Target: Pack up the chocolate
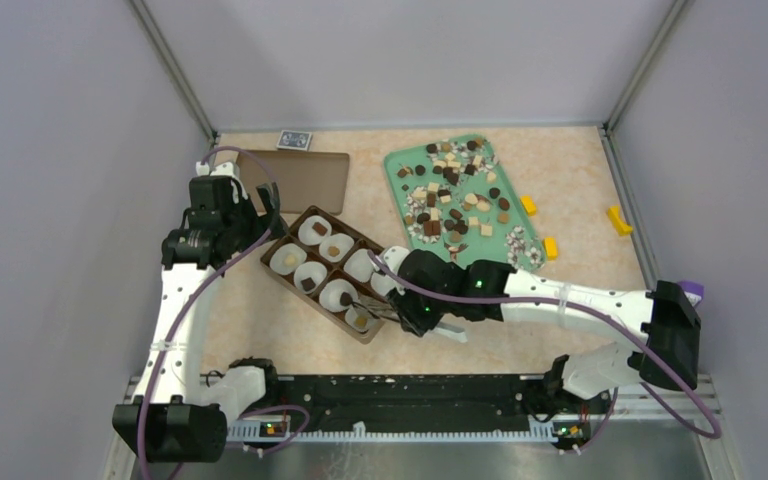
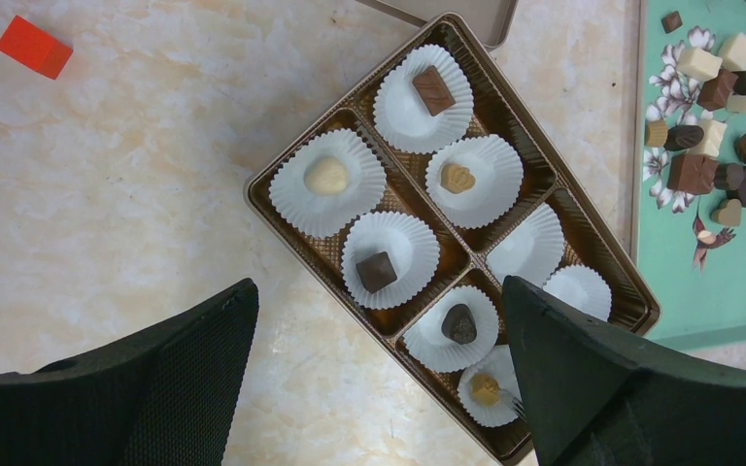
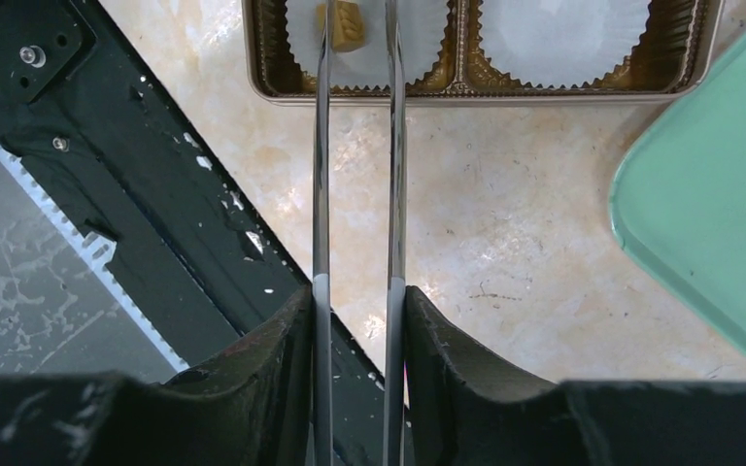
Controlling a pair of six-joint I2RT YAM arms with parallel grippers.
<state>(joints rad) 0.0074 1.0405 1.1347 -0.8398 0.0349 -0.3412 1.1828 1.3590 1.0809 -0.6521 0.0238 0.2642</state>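
The right pincer point(image 3: 359, 313) grips tweezers point(image 3: 322, 146), a tan chocolate point(image 3: 348, 24) below their blades, over the box point(image 3: 563, 85)

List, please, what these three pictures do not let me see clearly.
Right wrist view: the tweezers run off the top edge; whether their tips grip anything is unclear.
Left wrist view: a finger of the left gripper hides the box's near corner.
Top view: chocolates on the green tray are too small to count.

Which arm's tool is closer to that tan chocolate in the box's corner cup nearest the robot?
Right. The right tool holds tweezers whose blades pass above the tan chocolate; the left tool hovers open at the opposite end of the box.
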